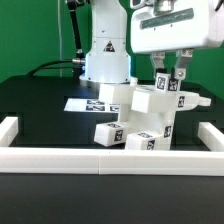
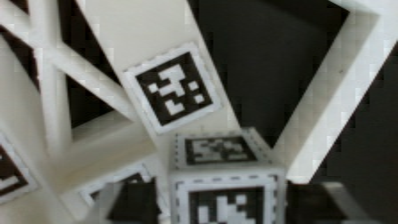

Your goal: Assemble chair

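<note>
**Claw straddles the top block of a half-built chair inside the walled tabletop**

A low white border wall (image 1: pixel 110 158) runs along the near side and both ends of the black tabletop (image 1: pixel 40 110) in the exterior view, making a shallow pen. All the furniture parts sit inside it. The partly joined white plastic chair (image 1: pixel 150 108) stands toward the exterior view's right. Two of its white blocks sit near the front wall, one (image 1: pixel 108 133) at the exterior view's centre and the other (image 1: pixel 141 141) just right of it. Both show black-and-white square tags to the camera. The thin flat white marker board (image 1: pixel 85 103) lies on the tabletop behind them, in front of the arm's white base (image 1: pixel 105 55).

The chair rests on the tabletop with its long axis roughly upright, leaning a little. Its chunky pieces climb from the surface to a small tagged top block (image 1: pixel 170 90), and its tags face the exterior camera.

The claw (image 1: pixel 170 84) hangs over the chair with its two light grey fingers (image 1: pixel 158 78) apart, one on each side of that top block. Neither view shows whether the pads press the block or stand just clear of it.

In the wrist view, white slats cross at a slant. A broad slat (image 2: pixel 178 88) carries one square tag, and the tagged block sits nearer the camera, blurred.
</note>
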